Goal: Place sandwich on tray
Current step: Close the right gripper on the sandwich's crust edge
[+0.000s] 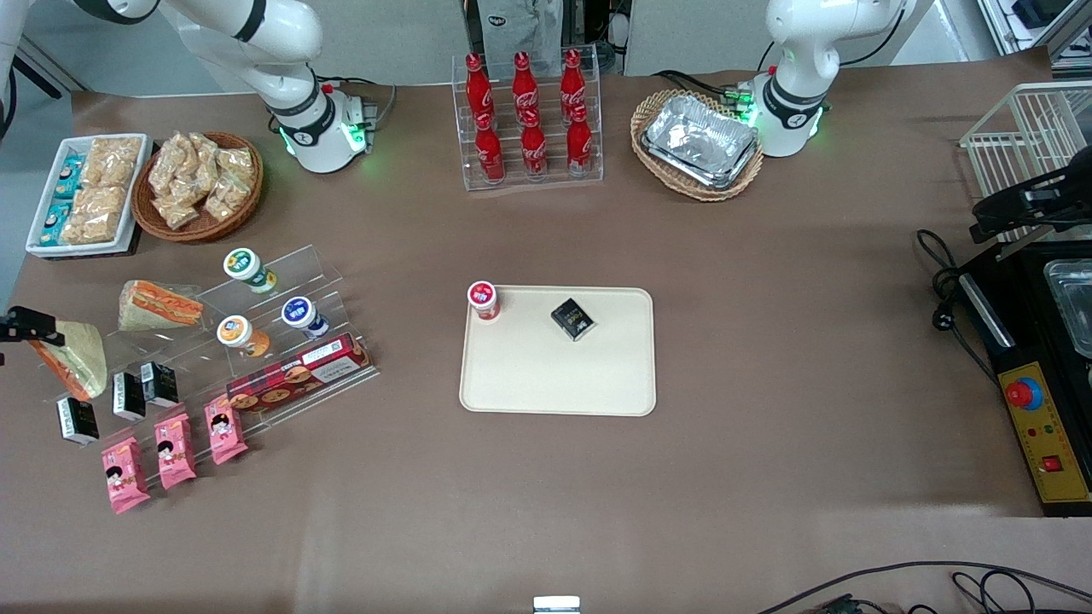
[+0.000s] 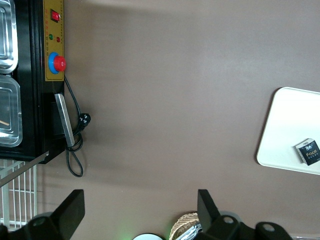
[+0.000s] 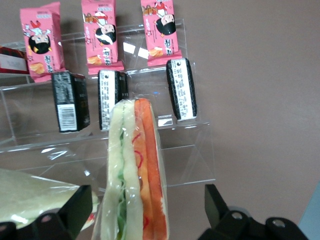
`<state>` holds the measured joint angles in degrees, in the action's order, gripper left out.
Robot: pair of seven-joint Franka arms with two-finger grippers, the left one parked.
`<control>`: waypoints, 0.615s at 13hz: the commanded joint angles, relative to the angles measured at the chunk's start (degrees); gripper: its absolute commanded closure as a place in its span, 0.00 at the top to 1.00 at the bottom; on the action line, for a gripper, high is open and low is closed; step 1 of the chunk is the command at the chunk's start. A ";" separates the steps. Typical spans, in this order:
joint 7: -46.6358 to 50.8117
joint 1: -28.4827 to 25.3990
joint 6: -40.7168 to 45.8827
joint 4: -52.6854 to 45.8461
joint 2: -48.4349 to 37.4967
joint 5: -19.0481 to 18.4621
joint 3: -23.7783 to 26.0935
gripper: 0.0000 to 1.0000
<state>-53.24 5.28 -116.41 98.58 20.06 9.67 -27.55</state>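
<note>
The sandwich [image 1: 78, 362], a clear-wrapped wedge with pale greenish-white bread and an orange edge, stands on a clear acrylic step rack toward the working arm's end of the table. In the right wrist view the sandwich [image 3: 137, 175] stands on edge between my gripper's [image 3: 145, 212] two black fingers [image 3: 75, 210], which are spread wide with a gap to the wrap on each side. From the front, my gripper [image 1: 38, 333] shows at the frame's edge, just above the sandwich. The cream tray [image 1: 559, 384] lies mid-table, holding a red-capped cup [image 1: 483, 299] and a small black box [image 1: 572, 319].
A second wrapped wedge [image 1: 158, 305] with tanner bread lies beside the sandwich. Black boxes [image 3: 112, 100] and pink snack packs [image 3: 102, 35] line the rack's steps nearer the front camera. Yogurt cups [image 1: 247, 266] and a biscuit box [image 1: 299, 371] sit on a neighbouring rack.
</note>
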 commanded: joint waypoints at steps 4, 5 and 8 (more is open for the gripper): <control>-1.52 -0.62 -5.14 6.10 -1.87 1.31 -0.22 1.00; -1.69 -0.80 -5.15 6.10 -1.87 1.14 -0.22 1.00; -2.39 -0.98 -4.97 6.19 -2.04 0.96 -0.05 1.00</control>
<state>-54.24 4.86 -120.14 102.56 20.07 9.69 -27.51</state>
